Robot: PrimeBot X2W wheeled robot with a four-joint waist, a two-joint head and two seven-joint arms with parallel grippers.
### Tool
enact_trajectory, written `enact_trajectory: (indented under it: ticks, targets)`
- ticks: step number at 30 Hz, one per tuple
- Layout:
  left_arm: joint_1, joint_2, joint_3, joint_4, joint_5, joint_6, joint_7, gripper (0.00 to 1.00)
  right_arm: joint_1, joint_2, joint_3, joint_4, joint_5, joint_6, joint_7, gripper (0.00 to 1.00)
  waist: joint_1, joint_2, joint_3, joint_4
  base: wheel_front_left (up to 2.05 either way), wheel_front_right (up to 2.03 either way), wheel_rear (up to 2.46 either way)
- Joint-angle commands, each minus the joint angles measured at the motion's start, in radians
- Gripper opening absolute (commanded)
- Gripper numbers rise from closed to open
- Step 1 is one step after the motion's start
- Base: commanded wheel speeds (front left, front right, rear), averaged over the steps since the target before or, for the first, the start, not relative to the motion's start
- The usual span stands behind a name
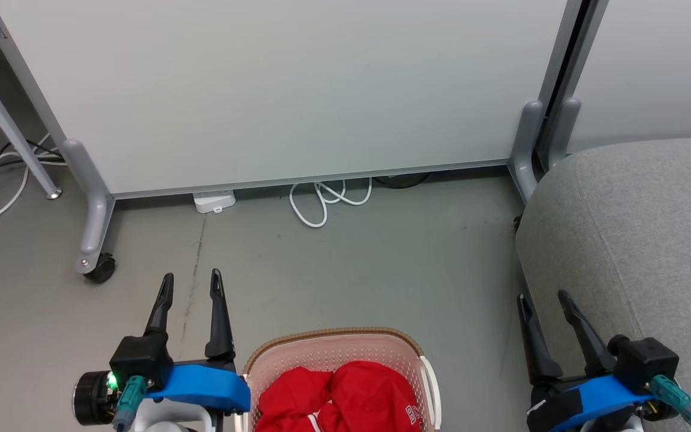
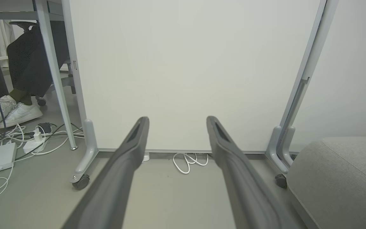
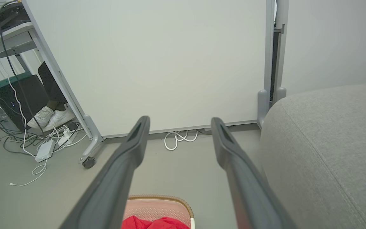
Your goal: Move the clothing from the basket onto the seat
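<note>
Evidently untouched so far, the clothing (image 1: 345, 399) lies bunched in the basket (image 1: 333, 345) on the floor, with the seat (image 1: 639, 240) near on its right. The left end effector (image 1: 192, 275) and right end effector (image 1: 543, 296) flank the basket, both spread wide and empty, seemingly readied for reaching down.

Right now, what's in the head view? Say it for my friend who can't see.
A pink basket of red clothing sits on the floor at the bottom, between the left gripper and right gripper, fingers apart and empty. A grey seat is at the right; a white panel with a looped cable at its foot stands behind.
</note>
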Motion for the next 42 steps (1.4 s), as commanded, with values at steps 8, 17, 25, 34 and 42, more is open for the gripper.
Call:
enact_trajectory:
  ticks: [8,17,25,34,42]
  targets:
    - [0.002,0.001,0.010,0.010,0.050,-0.017,-0.022,1.00,0.018,-0.005,0.008,-0.002,-0.076,0.002,-0.022,1.00,0.0000,-0.0001,0.000,0.001,0.00,0.00,0.00]
    - [0.005,0.001,0.003,0.025,0.067,-0.032,-0.039,1.00,0.021,-0.005,0.010,0.006,-0.136,0.002,-0.040,1.00,0.0000,-0.0001,0.000,0.003,0.00,0.00,0.00]
    - [0.001,0.001,-0.001,0.040,0.074,-0.035,-0.045,1.00,0.021,-0.005,-0.003,0.023,-0.159,0.002,-0.045,1.00,0.0000,-0.0001,0.000,0.006,0.00,0.00,0.00]
    - [0.001,0.001,-0.001,0.051,0.059,-0.045,-0.045,1.00,0.020,-0.005,-0.006,0.030,-0.152,0.002,-0.045,1.00,0.0000,-0.0001,-0.001,0.005,0.00,0.00,0.00]
    - [-0.006,0.001,-0.003,0.059,0.067,-0.056,-0.045,1.00,0.020,-0.005,-0.002,0.026,-0.150,0.002,-0.045,1.00,0.0000,-0.0001,0.002,0.000,0.00,0.00,0.00]
